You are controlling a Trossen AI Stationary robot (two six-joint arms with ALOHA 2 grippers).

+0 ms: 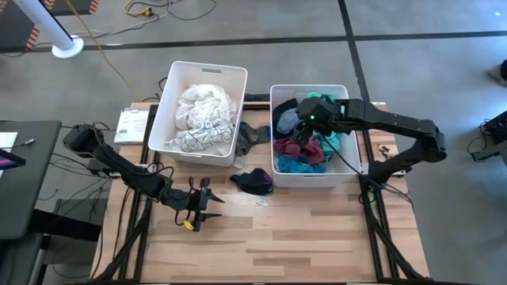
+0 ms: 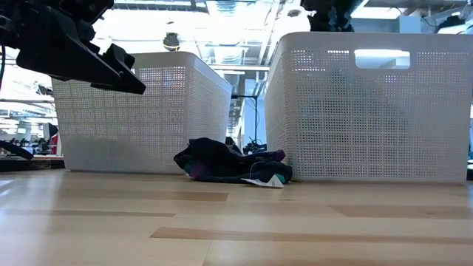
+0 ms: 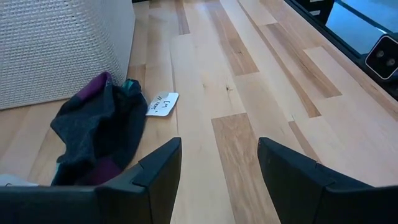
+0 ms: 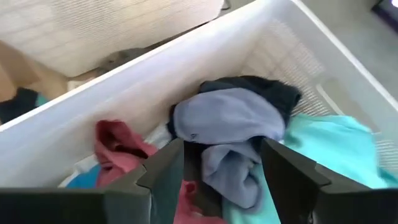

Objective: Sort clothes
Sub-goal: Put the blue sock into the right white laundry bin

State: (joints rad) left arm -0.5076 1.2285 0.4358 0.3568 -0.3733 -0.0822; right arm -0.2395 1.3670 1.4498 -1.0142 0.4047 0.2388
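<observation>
White and patterned clothes (image 1: 202, 111) fill the left bin (image 1: 162, 119). Teal, maroon, black and grey-blue clothes (image 1: 305, 146) lie in the right bin (image 1: 348, 170). My right gripper (image 4: 221, 168) hovers open over that bin, above a grey-blue garment (image 4: 227, 121) that rests on the pile. A dark garment (image 1: 253, 180) with a white tag (image 3: 163, 104) lies on the table in front of the bins. My left gripper (image 1: 202, 202) waits open above the table, near that garment (image 3: 93, 130).
Another dark garment (image 1: 252, 136) lies in the gap between the two bins. A white paper (image 1: 133, 125) sits on the table left of the left bin. Bare wooden tabletop (image 1: 317, 237) stretches from the bins to the near edge.
</observation>
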